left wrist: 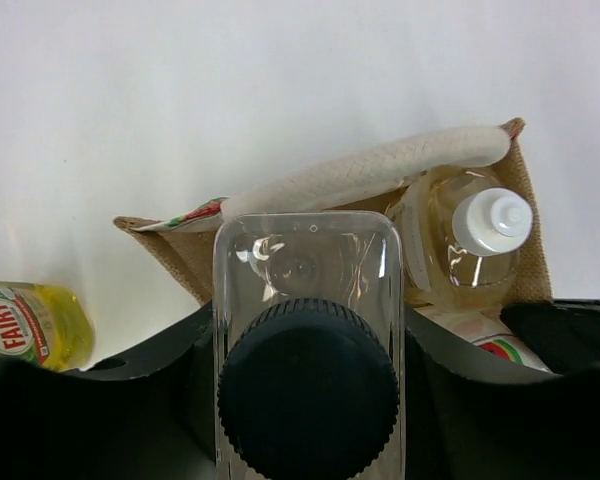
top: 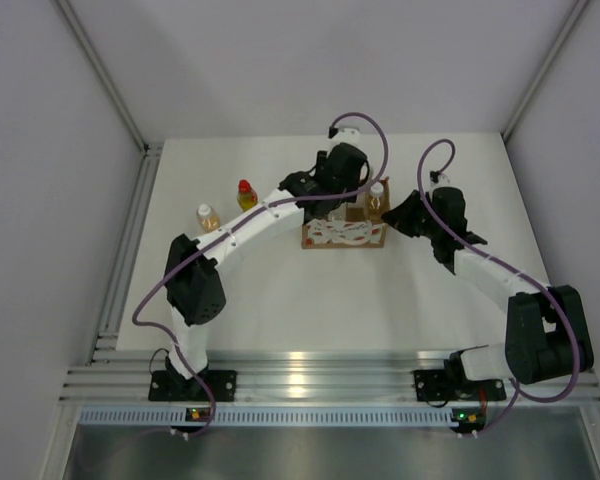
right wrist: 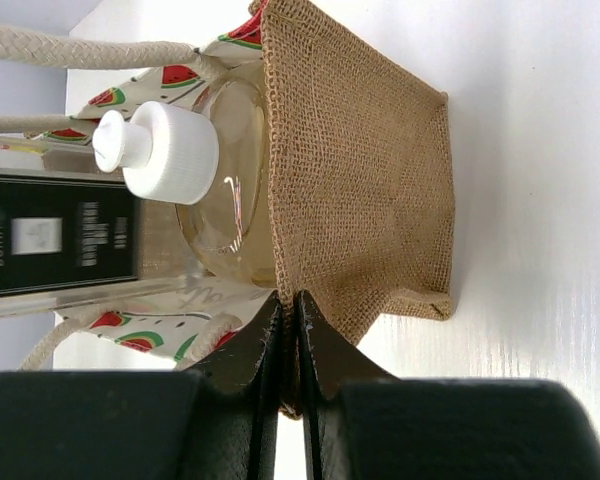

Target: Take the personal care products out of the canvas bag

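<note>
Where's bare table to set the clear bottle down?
Wide bare table between the bag and the near edge; smaller patch left of the unbagged amber bottle. Crowded around the bag and by the yellow bottle.

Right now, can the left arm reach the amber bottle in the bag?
Probably not: the left gripper is full, shut on the clear bottle. The amber bottle stands beside it, cap uncovered.
</note>
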